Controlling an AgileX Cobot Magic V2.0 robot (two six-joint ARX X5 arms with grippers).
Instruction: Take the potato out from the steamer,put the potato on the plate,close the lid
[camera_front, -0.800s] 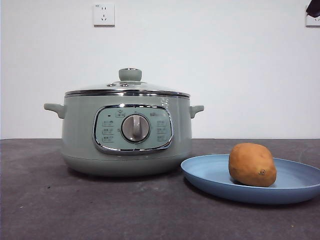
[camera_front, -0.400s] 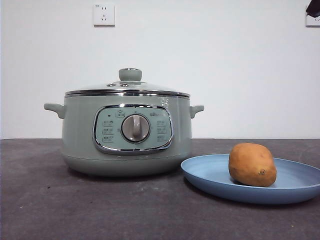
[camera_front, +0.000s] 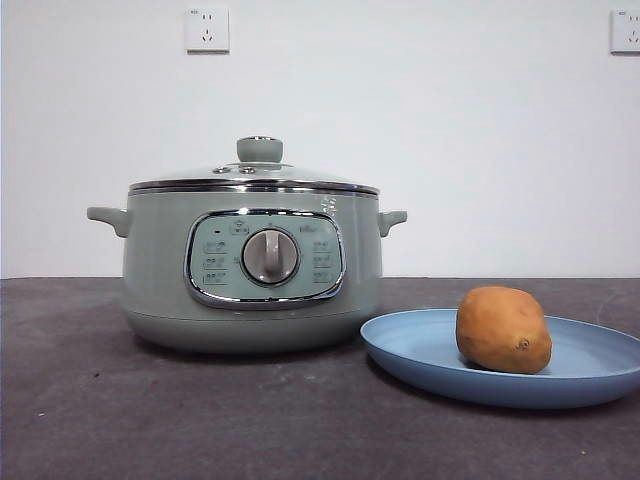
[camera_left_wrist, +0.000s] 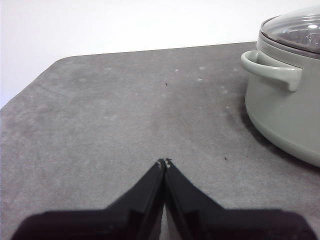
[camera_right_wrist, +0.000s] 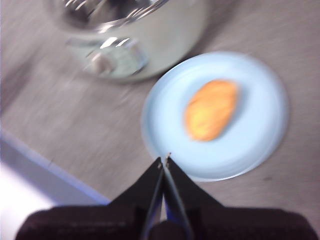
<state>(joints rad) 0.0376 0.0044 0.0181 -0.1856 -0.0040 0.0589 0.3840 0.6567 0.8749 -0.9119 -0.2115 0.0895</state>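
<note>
The sage-green steamer (camera_front: 252, 265) stands at the left of the table with its glass lid (camera_front: 255, 175) resting shut on the rim. To its right, the orange-brown potato (camera_front: 503, 329) lies on the light-blue plate (camera_front: 420, 350). My right gripper (camera_right_wrist: 164, 161) is shut and empty, high above the plate (camera_right_wrist: 250, 145) and potato (camera_right_wrist: 211, 110); that view is blurred. Low over the bare table, my left gripper (camera_left_wrist: 164, 162) is shut and empty, off to the side of the steamer (camera_left_wrist: 285, 110) by its handle (camera_left_wrist: 272, 70). Neither arm shows in the front view.
A white wall with two sockets (camera_front: 207, 29) stands behind the dark grey table (camera_front: 150, 410). The table's edge (camera_right_wrist: 55, 172) lies close under my right gripper.
The black arm tip at the front view's top right corner has gone out of view. Pot, lid, plate and potato stay put.
</note>
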